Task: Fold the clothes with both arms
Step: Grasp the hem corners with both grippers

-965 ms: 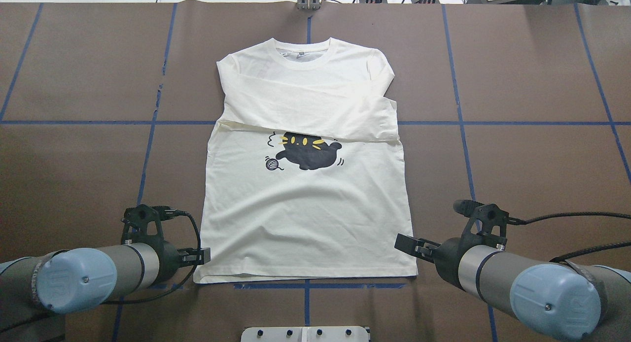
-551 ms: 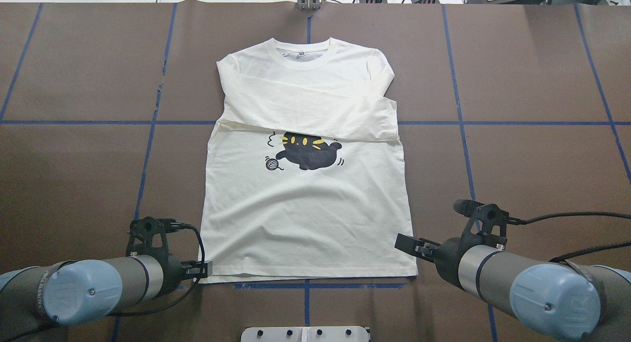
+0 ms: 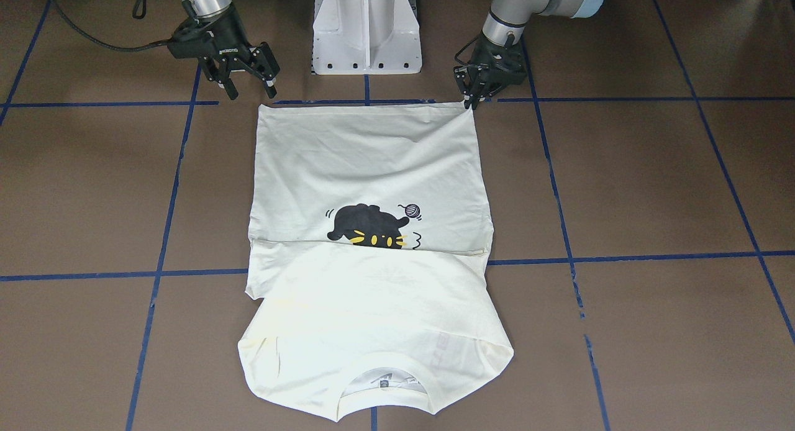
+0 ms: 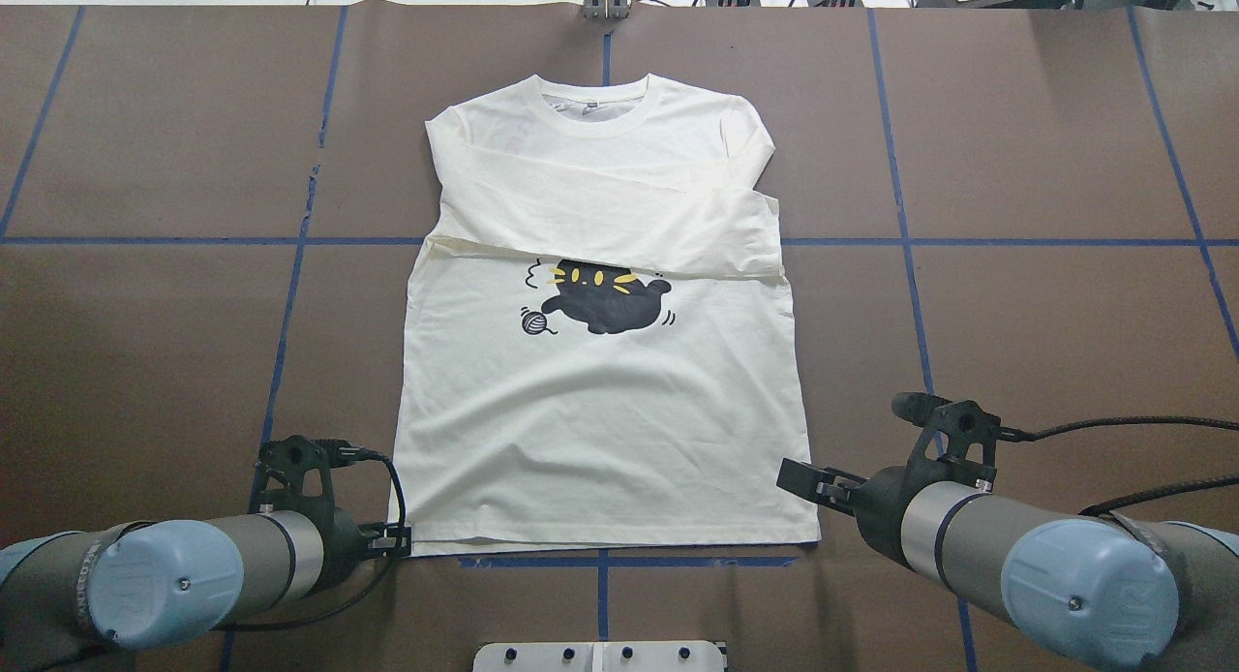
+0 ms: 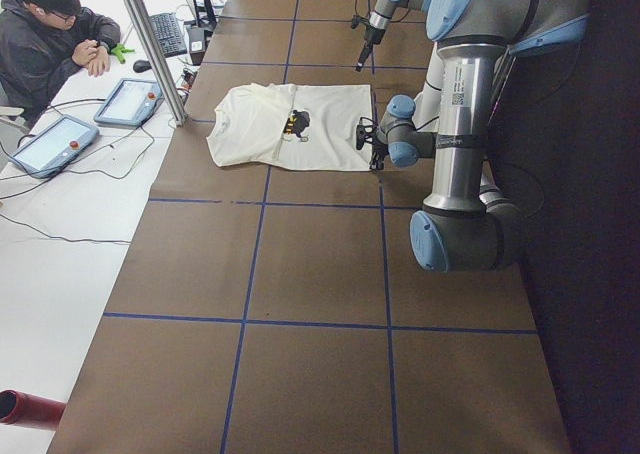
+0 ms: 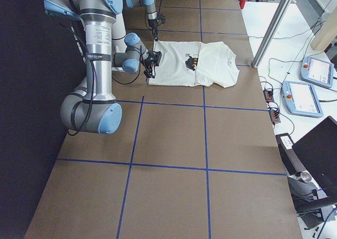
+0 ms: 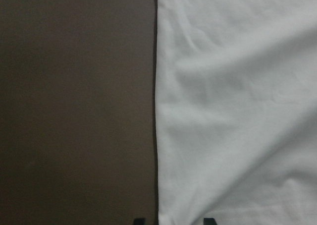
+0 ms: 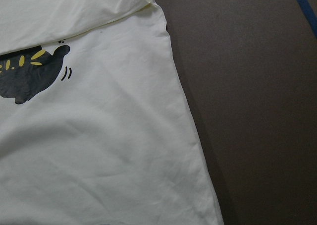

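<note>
Left hand had slid back toward the robot since a second before, ending at the near-left hem corner of the shirt. Right hand had not shifted.

Overhead: the shirt lay flat on the counter, collar away from the robot. The sleeves were folded across the chest, and the fold's edge covered the top of the cat print. The left hand met the hem corner; the right hand hung by the near-right corner.

Front view: the right hand had its fingers spread wide, just beyond the hem line. The left hand pointed down at the other corner and looked narrow from this side.

Left side view: the near arm's hand sat at the hem, too small to judge. A person sat beyond the counter's far end.

Right side view: the near arm's hand was by the hem corner, with no finer detail.

Left wrist: two fingertips stood apart at the frame's bottom with the shirt's side edge between them, nothing pinched.

Right wrist: only the shirt's side edge, the cat's rear and bare counter showed.
</note>
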### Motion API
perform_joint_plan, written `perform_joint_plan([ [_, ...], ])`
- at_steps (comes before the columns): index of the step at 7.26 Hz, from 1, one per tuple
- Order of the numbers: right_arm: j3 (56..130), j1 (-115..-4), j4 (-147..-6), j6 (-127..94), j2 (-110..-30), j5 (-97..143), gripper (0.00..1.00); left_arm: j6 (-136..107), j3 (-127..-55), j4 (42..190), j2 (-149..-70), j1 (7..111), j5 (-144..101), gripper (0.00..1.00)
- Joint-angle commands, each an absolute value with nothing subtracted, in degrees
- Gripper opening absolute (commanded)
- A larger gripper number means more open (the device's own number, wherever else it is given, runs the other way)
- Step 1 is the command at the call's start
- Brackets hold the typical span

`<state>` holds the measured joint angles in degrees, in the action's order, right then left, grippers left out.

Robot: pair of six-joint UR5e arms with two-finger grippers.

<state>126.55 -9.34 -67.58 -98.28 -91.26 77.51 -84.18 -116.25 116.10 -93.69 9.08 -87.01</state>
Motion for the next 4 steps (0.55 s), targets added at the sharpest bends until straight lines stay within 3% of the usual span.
perform_joint_plan([
  [1, 124.64, -8.97, -67.67, -98.52, -92.1, 77.43, 0.94, -84.11, -116.28, 116.1, -93.69, 8.7, -86.84, 0.0],
  [3, 123.32, -6.87, -68.11, -103.07, -92.11, 75.16, 0.78, -84.11, -116.37, 116.1, -93.87, 8.7, -86.84, 0.0],
  [4, 123.05, -5.03, -68.2, -103.7, -92.2, 72.8, 0.77, -84.11, -116.37, 116.1, -93.95, 8.7, -86.92, 0.0],
])
